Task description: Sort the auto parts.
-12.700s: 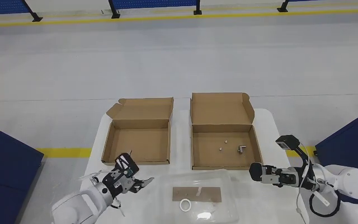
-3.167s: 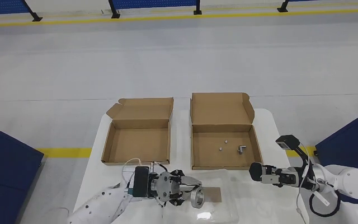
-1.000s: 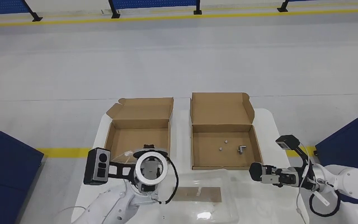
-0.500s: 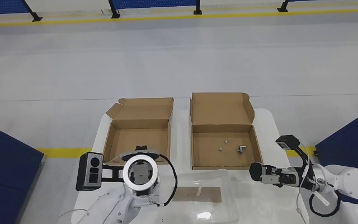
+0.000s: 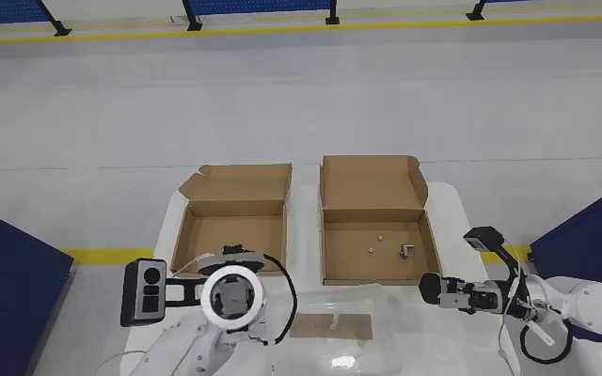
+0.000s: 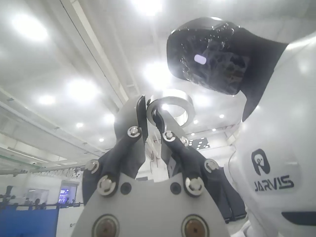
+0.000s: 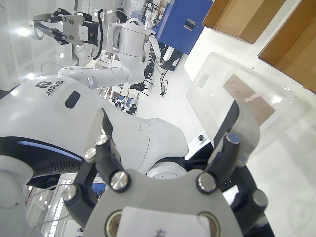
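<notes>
A silver metal ring [image 6: 172, 106] is pinched by its wall between the fingers of my left gripper [image 6: 149, 114]. In the top view the ring [image 5: 206, 299] is held high, close under the camera, over the table's front left. The right wrist view has that gripper [image 7: 37, 27] far off, raised, with the ring [image 7: 36, 35]. Two cardboard boxes stand open at the back: the left box [image 5: 235, 242] is bare inside, and the right box [image 5: 331, 246] holds a small metal bracket [image 5: 406, 250] and two tiny parts [image 5: 376, 238]. My right gripper [image 7: 170, 122] is open, held well above the table at the front right [image 5: 428, 287].
A clear plastic bin [image 5: 386, 324] sits at the table's front middle with a brown cardboard sheet [image 5: 331, 326] in its bottom. The bin [image 7: 214, 60] lies just beyond the right gripper. A blue cabinet [image 7: 182, 23] stands off the table.
My left arm has picked the ring up from the clear bin and lifted it high. The right arm has not moved.
</notes>
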Robot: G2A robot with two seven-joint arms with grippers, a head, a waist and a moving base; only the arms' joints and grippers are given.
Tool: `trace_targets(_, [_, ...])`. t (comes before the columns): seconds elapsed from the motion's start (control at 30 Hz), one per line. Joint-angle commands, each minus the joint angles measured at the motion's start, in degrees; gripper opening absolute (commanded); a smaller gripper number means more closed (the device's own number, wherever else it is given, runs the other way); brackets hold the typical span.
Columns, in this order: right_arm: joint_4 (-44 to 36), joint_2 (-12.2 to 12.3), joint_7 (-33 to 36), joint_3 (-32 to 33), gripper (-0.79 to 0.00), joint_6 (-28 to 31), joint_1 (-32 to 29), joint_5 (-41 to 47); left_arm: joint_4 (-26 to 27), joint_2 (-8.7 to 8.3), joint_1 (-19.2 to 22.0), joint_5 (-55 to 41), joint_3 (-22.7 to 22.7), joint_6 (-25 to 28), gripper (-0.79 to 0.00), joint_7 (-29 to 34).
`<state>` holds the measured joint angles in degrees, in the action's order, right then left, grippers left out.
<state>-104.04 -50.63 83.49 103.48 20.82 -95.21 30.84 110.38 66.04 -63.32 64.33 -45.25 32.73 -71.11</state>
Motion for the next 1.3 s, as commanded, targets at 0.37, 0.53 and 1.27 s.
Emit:
trace_targets(0.37, [0.0,0.0,0.0,0.0,0.0,0.0,0.0,0.0,0.94,1.12,-1.68,1.93,-1.62,-0.2,-0.785,1.1])
trace_targets(0.53, [0.0,0.0,0.0,0.0,0.0,0.0,0.0,0.0,2.26,1.93,-1.55,-1.75,-1.88,0.14,-0.785,-0.31])
trace_targets(1.27, [0.0,0.0,0.0,0.0,0.0,0.0,0.0,0.0,1.93,3.69,-3.02,5.54,-5.48,-2.85,-0.785,5.6])
